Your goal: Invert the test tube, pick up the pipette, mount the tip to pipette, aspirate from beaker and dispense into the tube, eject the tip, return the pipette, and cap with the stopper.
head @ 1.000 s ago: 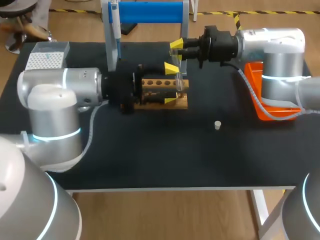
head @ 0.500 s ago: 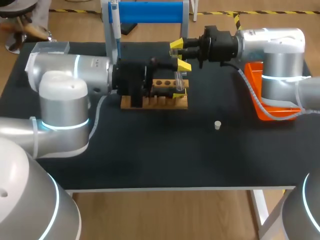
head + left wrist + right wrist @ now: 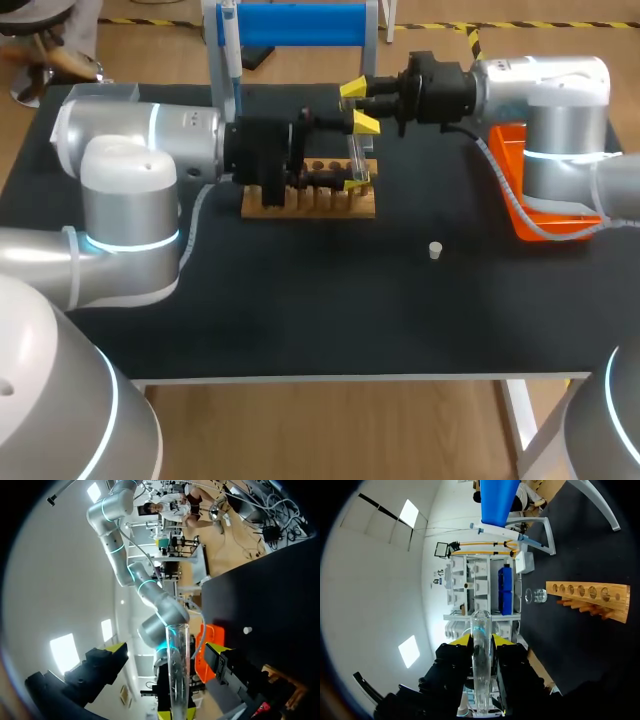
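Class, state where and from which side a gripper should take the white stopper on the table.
Grip the stopper across its sides, from straight above, I'd judge: it is short and sits on the table, well apart from the rack.

Left gripper (image 3: pixel 166 648): fingers are standing wide apart. A glass tube (image 3: pixel 178 672) is sitting midway between them, with a gap showing on each side. The right arm (image 3: pixel 161 622) is showing ahead, behind the tube, with an orange bin (image 3: pixel 206 639) beside it. A small white stopper (image 3: pixel 246 630) is lying on the black table (image 3: pixel 280 595), well off to one finger's side.
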`<state>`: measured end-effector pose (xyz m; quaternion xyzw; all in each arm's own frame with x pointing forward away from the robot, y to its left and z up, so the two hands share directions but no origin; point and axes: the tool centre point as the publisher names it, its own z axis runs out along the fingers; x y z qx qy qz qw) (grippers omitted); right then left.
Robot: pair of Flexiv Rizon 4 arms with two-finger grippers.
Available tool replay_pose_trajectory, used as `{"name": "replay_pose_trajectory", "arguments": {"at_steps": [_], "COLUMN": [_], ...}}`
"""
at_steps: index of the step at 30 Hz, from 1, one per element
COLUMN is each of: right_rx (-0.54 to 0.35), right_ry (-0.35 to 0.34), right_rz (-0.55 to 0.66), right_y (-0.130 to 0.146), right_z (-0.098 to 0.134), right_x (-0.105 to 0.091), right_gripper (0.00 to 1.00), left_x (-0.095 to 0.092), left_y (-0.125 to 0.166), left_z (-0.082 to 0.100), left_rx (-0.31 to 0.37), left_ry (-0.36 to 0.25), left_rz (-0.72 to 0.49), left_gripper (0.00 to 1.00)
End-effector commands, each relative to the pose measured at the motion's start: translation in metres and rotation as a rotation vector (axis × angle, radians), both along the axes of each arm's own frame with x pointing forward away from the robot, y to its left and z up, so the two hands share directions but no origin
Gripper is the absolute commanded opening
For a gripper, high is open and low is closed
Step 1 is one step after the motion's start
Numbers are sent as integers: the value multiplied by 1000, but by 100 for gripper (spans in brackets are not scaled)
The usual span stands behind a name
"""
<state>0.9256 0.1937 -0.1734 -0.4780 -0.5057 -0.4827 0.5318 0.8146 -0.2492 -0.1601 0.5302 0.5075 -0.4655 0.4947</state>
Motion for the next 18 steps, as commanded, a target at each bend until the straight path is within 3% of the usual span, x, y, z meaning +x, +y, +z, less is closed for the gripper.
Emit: {"name": "replay_pose_trajectory", "arguments": {"at_steps": [1,3,5,8,10,17,18], "right_rx": [-3,-3,-3,-3,-3,-3,-3], "right_ry": [-1,-1,-1,-1,-1,-1,-1], "right_rz": [0,0,0,0,0,0,0], "right_y": [0,0,0,0,0,0,0], "right_z": [1,1,1,1,1,1,1], "right_x": [0,0,0,0,0,0,0], "right_gripper": [0,0,0,0,0,0,0], "left_x": [2,1,1,0,0,1,1], "left_y": [-2,-3,-4,-5,-6,-7,-7], "left_z": [3,2,1,0,-1,-2,-2], "left_rx": [10,11,12,8,6,-3,-4], "left_ry": [2,6,7,15,16,21,21], "left_rz": [-5,-5,-5,-3,-3,1,1], "left_gripper": [88,84,74,82,77,84,81]}}
